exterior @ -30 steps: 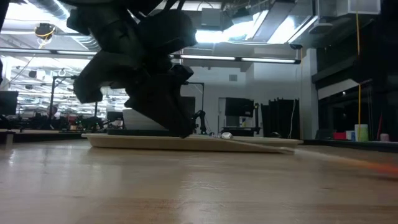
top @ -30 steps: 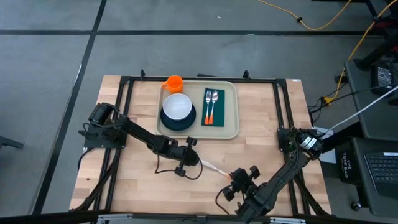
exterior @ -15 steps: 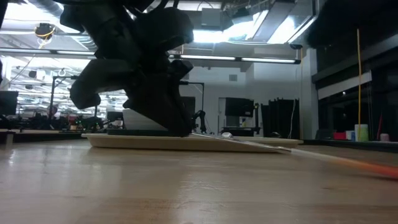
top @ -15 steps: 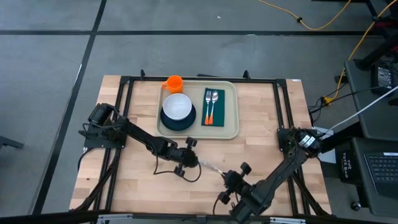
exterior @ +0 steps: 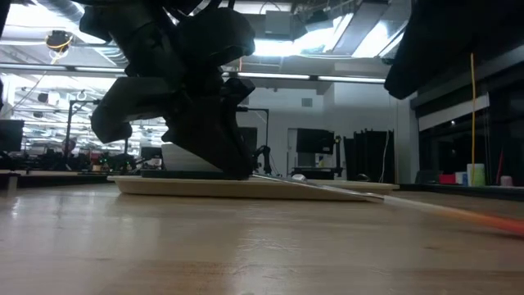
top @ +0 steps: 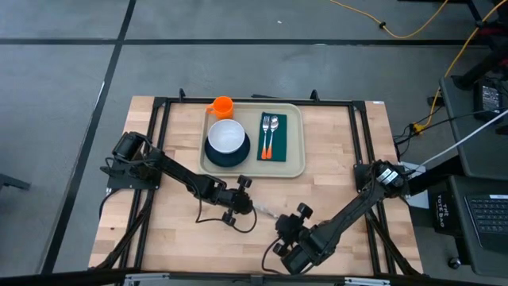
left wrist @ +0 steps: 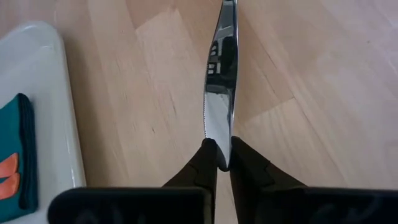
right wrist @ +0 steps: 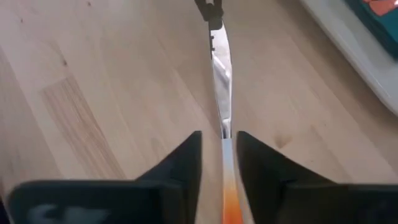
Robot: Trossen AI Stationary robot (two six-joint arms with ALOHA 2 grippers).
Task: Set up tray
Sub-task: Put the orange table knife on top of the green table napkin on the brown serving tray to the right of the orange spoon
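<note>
**Knife held by the blade tip in front of the loaded tray**

High view: the tray (top: 293,163) sits at the far middle of the table (top: 167,238). On it are a dark plate (top: 216,156) carrying a white bowl (top: 227,136), and a green napkin (top: 273,137) with a fork (top: 266,135) and spoon (top: 273,133) on top. An orange cup (top: 221,106) stands at the tray's far left corner. The left gripper (top: 248,206) is on the near side of the tray, over bare wood. The right gripper (top: 290,228) is just beside it, nearer the front edge. A thin knife (top: 266,212) spans the gap between them.

Low view: the left arm (exterior: 176,90) hangs dark in front of the tray (exterior: 246,188), which lies flat on the wood. The blade slopes from the gripper toward the table.

Left wrist view: the fingers (left wrist: 202,168) are pinched together on the tip of the knife blade (left wrist: 221,93). The tray rim (left wrist: 37,93) and napkin (left wrist: 15,155) show to one side.

Right wrist view: the fingers (right wrist: 186,158) stand slightly apart on either side of the knife's orange handle (right wrist: 227,199); I cannot tell whether they touch it. The left gripper's tips (right wrist: 211,11) hold the blade's other end
</note>
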